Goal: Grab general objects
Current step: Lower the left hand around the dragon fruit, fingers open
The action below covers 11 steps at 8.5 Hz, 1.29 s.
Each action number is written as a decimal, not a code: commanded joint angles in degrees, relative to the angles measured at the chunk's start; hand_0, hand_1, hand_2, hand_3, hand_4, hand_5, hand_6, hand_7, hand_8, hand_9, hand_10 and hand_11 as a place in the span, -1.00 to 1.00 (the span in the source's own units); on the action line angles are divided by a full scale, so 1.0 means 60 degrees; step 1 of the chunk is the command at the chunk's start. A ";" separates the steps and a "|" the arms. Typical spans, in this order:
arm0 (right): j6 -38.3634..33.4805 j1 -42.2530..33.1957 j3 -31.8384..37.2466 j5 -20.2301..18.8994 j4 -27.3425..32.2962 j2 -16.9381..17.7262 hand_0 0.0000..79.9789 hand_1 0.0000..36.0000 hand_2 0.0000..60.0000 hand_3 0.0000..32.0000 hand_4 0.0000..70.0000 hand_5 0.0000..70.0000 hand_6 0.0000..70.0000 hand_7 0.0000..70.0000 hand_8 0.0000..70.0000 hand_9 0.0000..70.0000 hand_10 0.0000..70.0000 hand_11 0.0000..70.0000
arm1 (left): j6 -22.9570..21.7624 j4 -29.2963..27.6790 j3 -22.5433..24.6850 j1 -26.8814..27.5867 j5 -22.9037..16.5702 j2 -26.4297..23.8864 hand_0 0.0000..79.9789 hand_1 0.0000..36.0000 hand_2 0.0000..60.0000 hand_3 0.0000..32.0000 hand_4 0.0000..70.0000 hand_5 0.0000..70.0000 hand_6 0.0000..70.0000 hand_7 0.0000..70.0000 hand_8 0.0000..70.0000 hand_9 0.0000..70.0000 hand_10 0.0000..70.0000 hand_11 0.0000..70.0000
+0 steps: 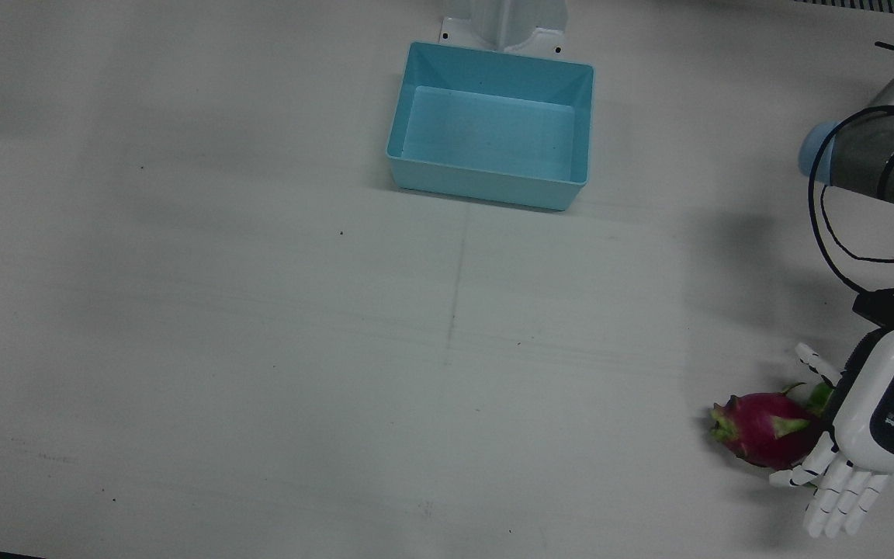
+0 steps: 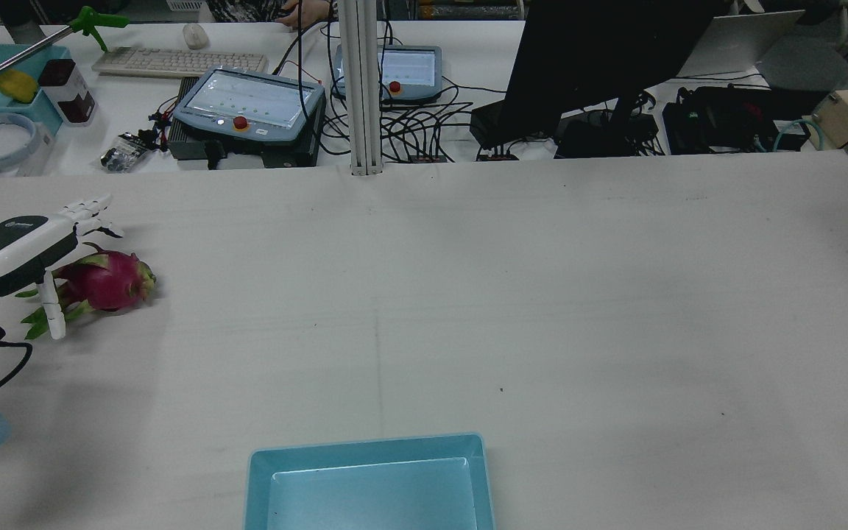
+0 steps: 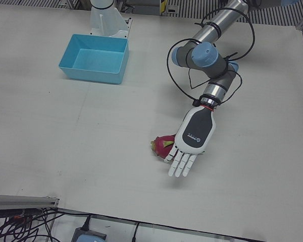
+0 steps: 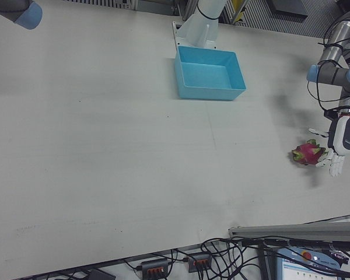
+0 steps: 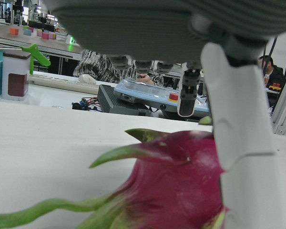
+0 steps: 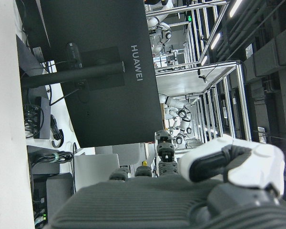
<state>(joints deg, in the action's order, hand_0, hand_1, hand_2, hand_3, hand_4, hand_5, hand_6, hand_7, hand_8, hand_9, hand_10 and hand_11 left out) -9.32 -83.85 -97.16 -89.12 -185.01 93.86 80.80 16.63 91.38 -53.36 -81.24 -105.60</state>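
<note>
Here your dragon fruit [image 1: 761, 428] lies on the bench [image 1: 261, 349] near its front edge, under your left hand [image 1: 874, 423], whose fingers [image 1: 843, 501] are spread wide, holding nothing. The blue bin [image 1: 491, 124] sits well apart.

Even, slightly dim overhead light, soft shadows, blurred close-up foreground in hand views.

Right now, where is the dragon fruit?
The dragon fruit lies on the table's left half, near the operators' edge, under the open left hand. In the front view it is at lower right, far from the blue bin.
</note>
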 commanded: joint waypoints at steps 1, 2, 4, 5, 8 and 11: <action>0.0000 0.0001 -0.0008 0.0000 0.0000 0.0000 -1.00 -1.00 -1.00 -1.00 -1.00 -1.00 -1.00 -1.00 -1.00 -1.00 -1.00 -1.00 | 0.0025 0.0056 -0.0537 0.0265 0.0209 -0.0432 0.27 1.00 1.00 -0.95 -1.00 -0.22 -1.00 -0.92 -0.99 -1.00 -0.99 -0.90; 0.0000 0.0001 -0.0008 0.0000 0.0000 0.0000 -1.00 -1.00 -1.00 -1.00 -1.00 -1.00 -1.00 -1.00 -1.00 -1.00 -1.00 -1.00 | 0.0025 -0.0002 -0.0711 0.0280 0.0398 -0.0432 0.27 1.00 1.00 -0.94 -1.00 -0.25 -1.00 -0.94 -0.99 -1.00 -0.99 -0.90; 0.0000 0.0001 0.0006 0.0000 0.0000 0.0000 -1.00 -1.00 -1.00 -1.00 -1.00 -1.00 -1.00 -1.00 -1.00 -1.00 -1.00 -1.00 | 0.0025 -0.0324 -0.1180 0.0280 0.0473 -0.0432 0.26 1.00 1.00 -0.95 -1.00 -0.25 -1.00 -0.93 -0.99 -1.00 -0.98 -0.89; 0.0000 0.0001 0.0007 0.0000 0.0000 0.0000 -1.00 -1.00 -1.00 -1.00 -1.00 -1.00 -1.00 -1.00 -1.00 -1.00 -1.00 -1.00 | 0.0040 -0.0325 -0.1182 0.0280 0.0473 -0.0418 0.25 1.00 1.00 -0.94 -1.00 -0.26 -1.00 -0.93 -0.99 -1.00 -0.98 -0.89; 0.0000 0.0001 -0.0008 0.0000 0.0000 0.0000 -1.00 -1.00 -1.00 -1.00 -1.00 -1.00 -1.00 -1.00 -1.00 -1.00 -1.00 -1.00 | 0.0040 -0.0310 -0.1138 0.0280 0.0473 -0.0432 0.26 1.00 1.00 -0.95 -1.00 -0.21 -1.00 -0.88 -0.96 -1.00 -0.98 -0.89; 0.0000 0.0001 -0.0008 0.0000 0.0000 0.0000 -1.00 -1.00 -1.00 -1.00 -1.00 -1.00 -1.00 -1.00 -1.00 -1.00 -1.00 -1.00 | 0.0201 -0.0310 -0.1079 0.0280 0.0473 -0.0505 0.27 1.00 1.00 -1.00 -0.99 0.10 -0.89 -0.63 -0.87 -0.91 -0.97 -0.88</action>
<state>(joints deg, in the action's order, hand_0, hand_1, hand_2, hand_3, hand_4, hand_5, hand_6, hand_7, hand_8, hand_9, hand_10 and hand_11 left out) -9.32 -83.85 -97.20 -89.12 -185.01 93.87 81.31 14.76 84.66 -51.68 -78.40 -108.22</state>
